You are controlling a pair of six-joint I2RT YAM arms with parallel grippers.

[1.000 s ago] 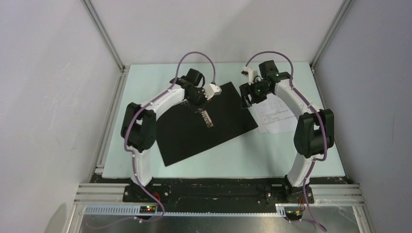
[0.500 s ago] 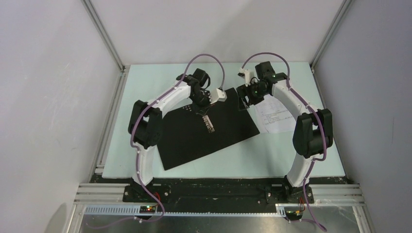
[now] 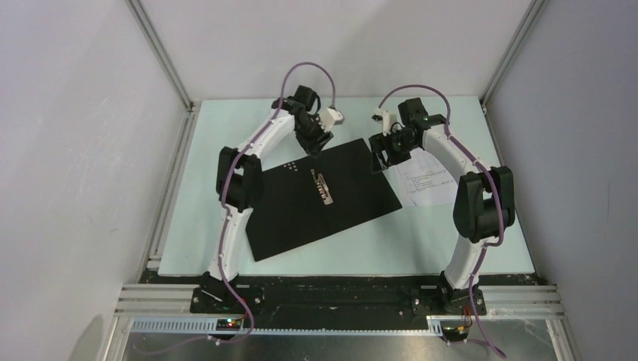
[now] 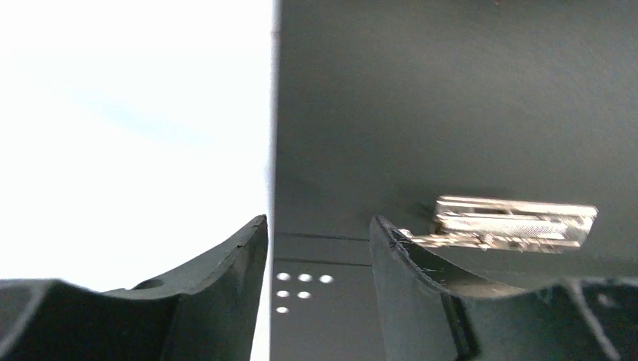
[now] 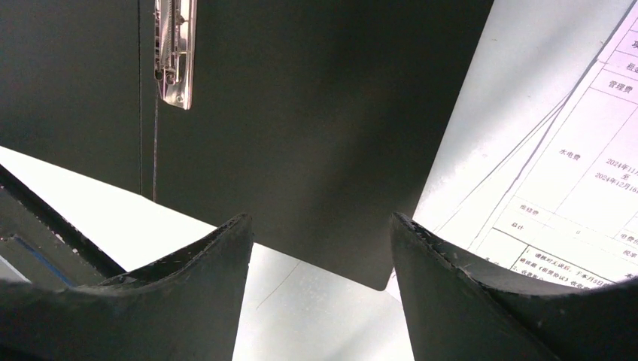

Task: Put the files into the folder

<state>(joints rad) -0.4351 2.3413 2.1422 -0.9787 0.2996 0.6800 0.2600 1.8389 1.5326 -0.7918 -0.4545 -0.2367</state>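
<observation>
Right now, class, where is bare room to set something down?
Bare table: near strip between folder and arm bases, and the strip left of the folder. Crowded: far middle under the left gripper and right gripper; the files cover the far right.

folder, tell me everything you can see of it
The folder lies open and flat on the table, skewed, matte black inside facing up. A metal clip sits along its spine crease, with small white dots nearby. Its right edge meets the files; no red shows.

The folder [image 3: 320, 199] lies open and flat, black side up. The files [image 3: 429, 179] lie just beside it.
</observation>
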